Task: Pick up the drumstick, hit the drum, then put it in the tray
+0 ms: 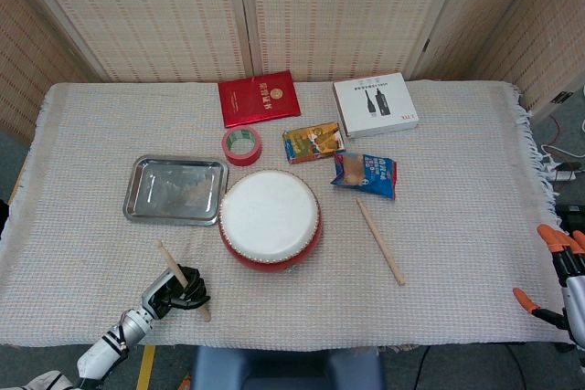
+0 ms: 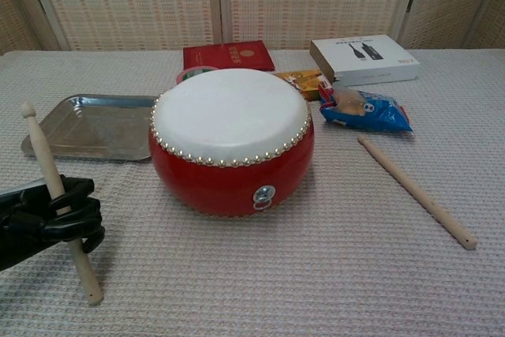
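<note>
The left robot hand (image 2: 55,215), black, has its fingers wrapped around a wooden drumstick (image 2: 49,171), gripping it near mid-length; the stick stands nearly upright, leaning slightly, its rounded tip up and its butt end just above the cloth; in the head view this robot hand (image 1: 181,288) sits at about 7 o'clock from the drum (image 1: 270,219), near the front edge of the table (image 1: 457,253); hand and drum are apart, not touching. The drum, red with a white skin, stands at the centre of the table; the metal tray (image 1: 175,190) lies just beside it at 9 o'clock, with nothing plainly in it. A second drumstick (image 1: 380,241) lies flat on the cloth at 3 o'clock from the drum. At 12 o'clock a roll of red tape (image 1: 242,145); farther back a red booklet (image 1: 259,98); at 1 o'clock a snack packet (image 1: 313,142) and a blue snack bag (image 1: 365,173); a white box (image 1: 375,104) beyond them. The right robot hand (image 1: 565,273), orange-tipped, hangs off the table's 4 o'clock edge, fingers spread and holding nothing.
</note>
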Robot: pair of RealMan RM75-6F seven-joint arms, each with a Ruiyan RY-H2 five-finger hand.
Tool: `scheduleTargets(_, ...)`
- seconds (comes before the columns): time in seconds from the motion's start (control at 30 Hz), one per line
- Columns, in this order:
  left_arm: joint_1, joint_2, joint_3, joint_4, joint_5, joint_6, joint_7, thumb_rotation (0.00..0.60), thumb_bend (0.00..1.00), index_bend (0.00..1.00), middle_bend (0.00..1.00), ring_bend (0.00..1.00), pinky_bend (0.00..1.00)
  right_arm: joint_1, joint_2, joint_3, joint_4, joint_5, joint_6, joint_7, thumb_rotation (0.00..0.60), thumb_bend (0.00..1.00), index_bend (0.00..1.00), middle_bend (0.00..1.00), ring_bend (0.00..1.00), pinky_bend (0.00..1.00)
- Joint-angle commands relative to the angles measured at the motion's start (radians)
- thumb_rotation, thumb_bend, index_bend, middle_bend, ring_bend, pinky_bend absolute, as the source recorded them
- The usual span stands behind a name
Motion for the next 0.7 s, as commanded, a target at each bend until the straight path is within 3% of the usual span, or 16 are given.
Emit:
scheduleTargets(0.03,0.010,0.007,0.000,-0.019,0.009,0.020,0.039,0.600,0.24,0.85,0.87,0.75,0.64,-0.001,0.000,0.000,-0.001,-0.001,0.002,-0.001,0.600,0.18,0.00,0.08,0.00,0.00)
scheduleTargets(0.33,0.037,0.006,0.017,-0.048,0.035,0.055,0.194,0.600,0.24,0.88,0.90,0.77,0.66,-0.001,-0.002,0.000,-0.002,-0.003,0.004,-0.005,0.600,0.18,0.00,0.08,0.00,0.00)
scheduleTargets(0.7,0.038,-0.003,0.035,-0.056,0.054,0.045,0.268,0.600,0.24,0.89,0.91,0.79,0.81,0.000,-0.002,0.001,-0.004,0.000,0.002,-0.010,0.600,0.18,0.00,0.08,0.00,0.00)
